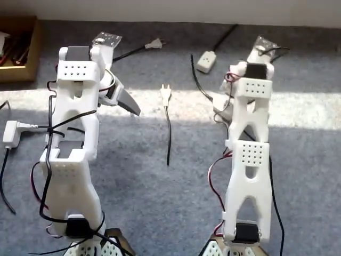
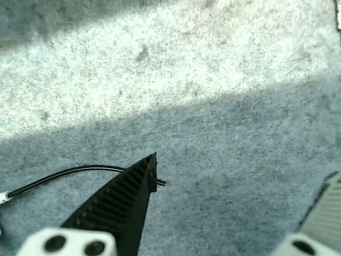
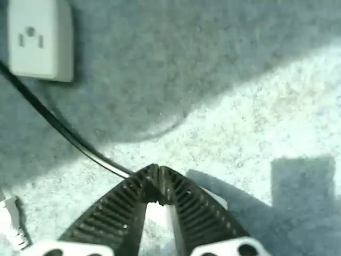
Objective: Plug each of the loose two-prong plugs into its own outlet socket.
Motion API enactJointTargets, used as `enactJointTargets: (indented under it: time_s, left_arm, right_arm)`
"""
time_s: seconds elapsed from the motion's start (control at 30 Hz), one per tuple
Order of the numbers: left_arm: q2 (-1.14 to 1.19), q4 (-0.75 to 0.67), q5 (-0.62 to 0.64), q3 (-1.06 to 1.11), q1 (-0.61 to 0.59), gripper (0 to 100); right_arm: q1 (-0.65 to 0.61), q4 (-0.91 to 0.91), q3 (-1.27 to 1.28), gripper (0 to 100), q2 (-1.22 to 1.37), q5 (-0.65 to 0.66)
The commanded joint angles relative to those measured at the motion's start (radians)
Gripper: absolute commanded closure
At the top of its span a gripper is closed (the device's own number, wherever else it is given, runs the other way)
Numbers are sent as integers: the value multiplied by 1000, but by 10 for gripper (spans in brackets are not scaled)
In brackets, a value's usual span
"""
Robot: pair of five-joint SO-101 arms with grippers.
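Looking down over the grey desk (image 1: 160, 202), you have one white two-prong plug (image 1: 165, 93) lying loose between the two arms in the sunlit band. Its prongs point toward the far side, and its black cord (image 1: 168, 133) trails back toward the arm bases. A second plug (image 1: 154, 44) lies farther back, beyond the left arm's tip. A white outlet socket (image 1: 205, 62) sits at the back, nearer the right arm, its face bare. Your left fingers (image 2: 125, 205) are spread wide and hold nothing, hovering over the desk just left of the middle plug. Your right fingers (image 3: 114, 213) are clenched tip to tip above something white; you cannot tell whether they grip it. A white adapter (image 1: 10, 133) lies near the left edge.
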Motion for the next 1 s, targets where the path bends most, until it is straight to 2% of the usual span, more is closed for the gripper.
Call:
enactJointTargets:
  time_s: [0.0,0.2,0.3,0.37,0.43,0.57,0.67,0.8,0.97]
  left_arm:
    - [-21,-11,6,-8,-35,553]
    - [-21,-43,6,-7,-67,553]
    - [-21,-37,6,-5,-58,553]
    - [-21,-37,6,-5,-58,553]
    - [-21,-38,6,-4,-56,553]
    - [-21,-37,6,-4,-56,553]
    - [-21,-37,6,-4,-58,553]
    - [-21,-40,6,-4,-56,553]
    - [-19,-35,6,-4,-54,553]
  right_arm:
    - [-7,48,-48,993,-180,38]
    - [-18,12,348,992,-320,35]
    - [-24,-15,447,979,-321,21]
    - [-42,-2,470,916,-320,-54]
    - [-61,38,467,804,-321,-178]
    - [-70,42,476,591,-325,-592]
    - [-73,39,476,552,-320,-815]
    - [-74,16,469,552,-318,-881]
    - [-42,-153,503,552,-282,-881]
